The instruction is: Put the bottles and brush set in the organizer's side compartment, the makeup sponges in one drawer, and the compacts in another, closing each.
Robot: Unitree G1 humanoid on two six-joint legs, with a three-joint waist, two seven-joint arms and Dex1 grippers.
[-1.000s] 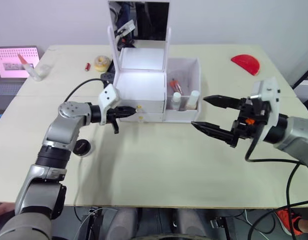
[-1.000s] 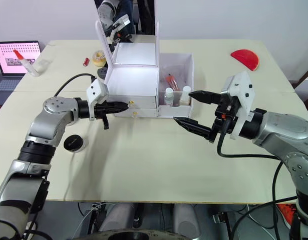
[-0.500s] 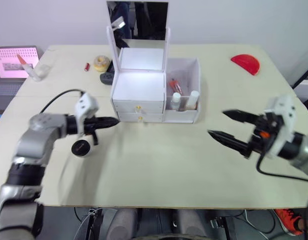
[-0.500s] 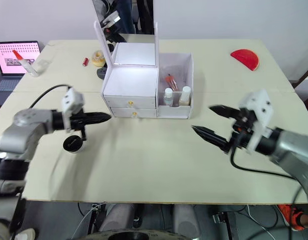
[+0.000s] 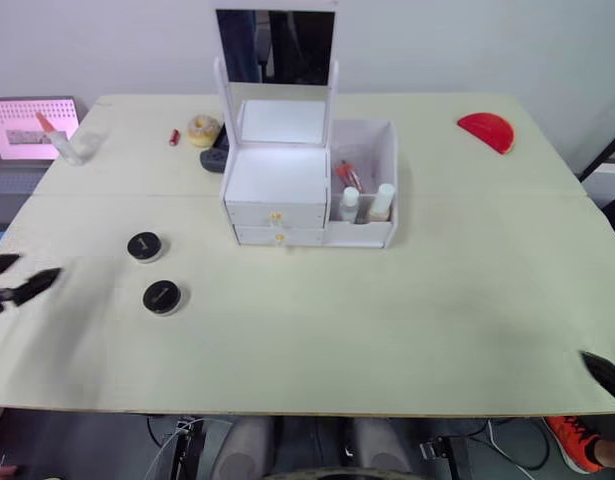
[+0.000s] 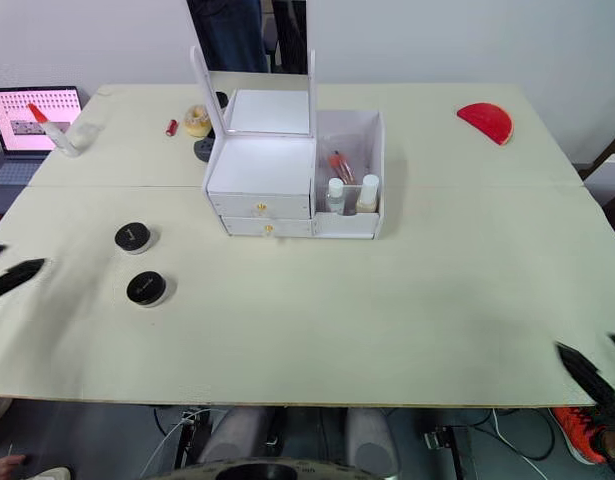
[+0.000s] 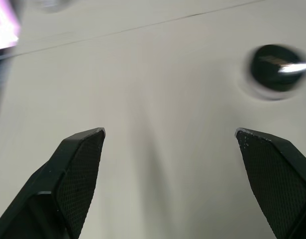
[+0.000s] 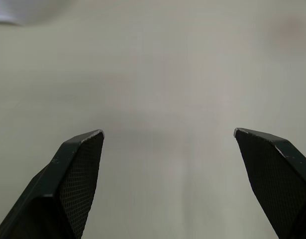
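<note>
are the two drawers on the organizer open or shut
Shut. Both gold-knobbed drawers sit flush with the organizer's front, and the two compacts lie outside on the table.

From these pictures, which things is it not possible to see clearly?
- Drawers of the organizer: both shut, so their contents are hidden in the eye views.
- Brush set: partly hidden by the side compartment wall and the bottles.
- Right pincer: cut off by the picture's edge.
- Compact: blurred in the left wrist view.

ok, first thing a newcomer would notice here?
The white organizer with its upright mirror at the table's middle, both drawers shut, two bottles standing in its side bin. Then the two black compacts lying on the table to its left, and the red semicircle at the far right corner.
</note>
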